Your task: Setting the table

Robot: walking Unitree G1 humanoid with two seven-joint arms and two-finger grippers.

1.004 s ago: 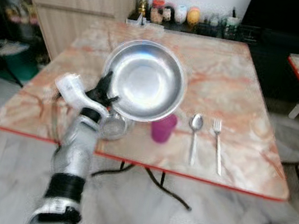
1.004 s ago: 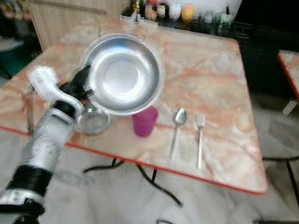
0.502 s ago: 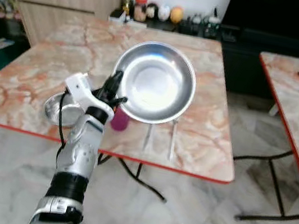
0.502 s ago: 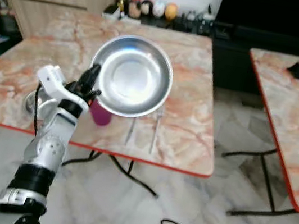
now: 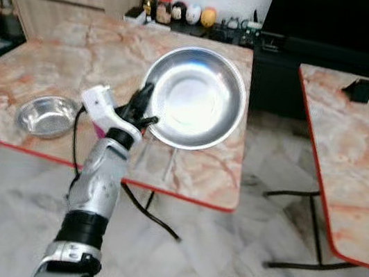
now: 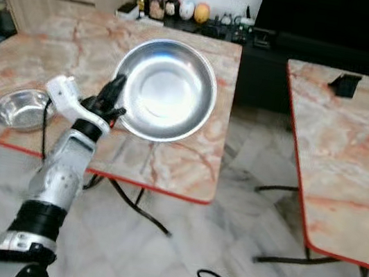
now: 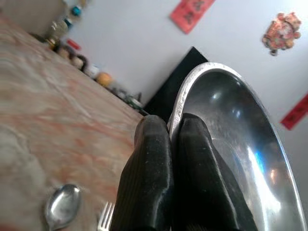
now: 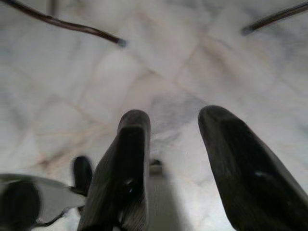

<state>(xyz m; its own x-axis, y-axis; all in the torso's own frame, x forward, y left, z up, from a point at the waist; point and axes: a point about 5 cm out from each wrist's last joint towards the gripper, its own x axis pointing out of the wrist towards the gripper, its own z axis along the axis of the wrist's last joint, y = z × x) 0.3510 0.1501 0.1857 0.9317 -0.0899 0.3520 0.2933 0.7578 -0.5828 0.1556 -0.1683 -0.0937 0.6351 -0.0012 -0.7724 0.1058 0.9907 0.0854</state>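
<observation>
The marble table point(image 5: 41, 67) lies bare between the small steel bowl point(image 5: 46, 115) and the far jars point(image 5: 183, 13) — open passage there, while the spoon point(image 7: 62, 206) and fork point(image 7: 107, 222) occupy its near right edge.

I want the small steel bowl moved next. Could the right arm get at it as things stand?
Probably not: the right gripper hangs open over the floor, and the small steel bowl lies beyond the left gripper, which grips the large steel plate.
</observation>
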